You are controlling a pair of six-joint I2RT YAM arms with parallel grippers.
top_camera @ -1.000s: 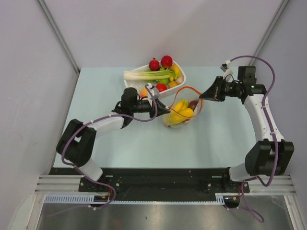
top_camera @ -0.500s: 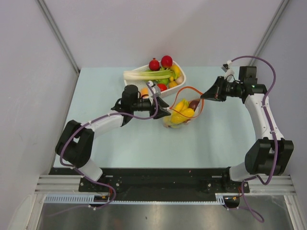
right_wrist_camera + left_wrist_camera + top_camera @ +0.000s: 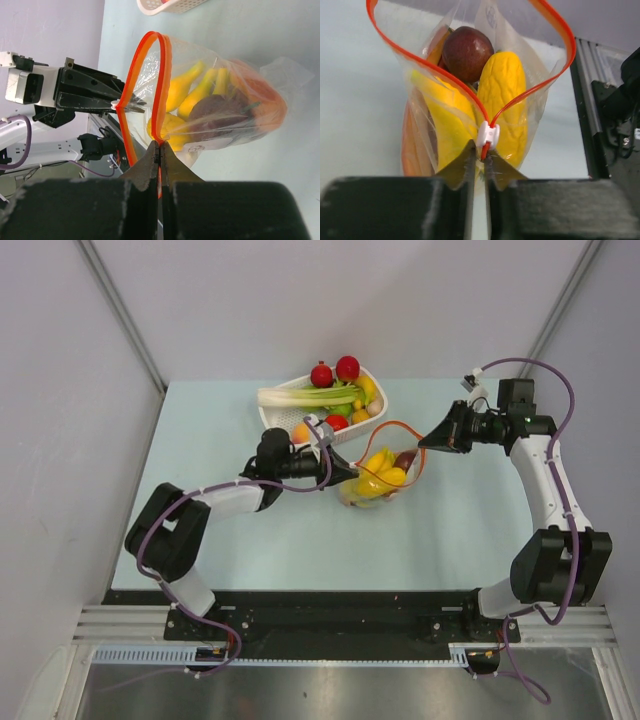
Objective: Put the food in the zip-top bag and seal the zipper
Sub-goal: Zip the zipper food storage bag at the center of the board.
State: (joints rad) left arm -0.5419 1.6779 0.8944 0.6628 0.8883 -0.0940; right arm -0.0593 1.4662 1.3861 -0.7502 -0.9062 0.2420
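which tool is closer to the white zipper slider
Left. The left tool pinches the zipper right at the white slider; the right tool grips the zipper's opposite end.

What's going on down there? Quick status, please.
Left gripper shut on zipper at slider. Right gripper shut on zipper's other end. Bag open, food inside. Nothing blocking.

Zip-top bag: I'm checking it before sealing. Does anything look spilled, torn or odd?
Nothing stands out. The food sits inside the zip-top bag; the zipper gapes open, pinched at opposite ends by the left gripper and right gripper.
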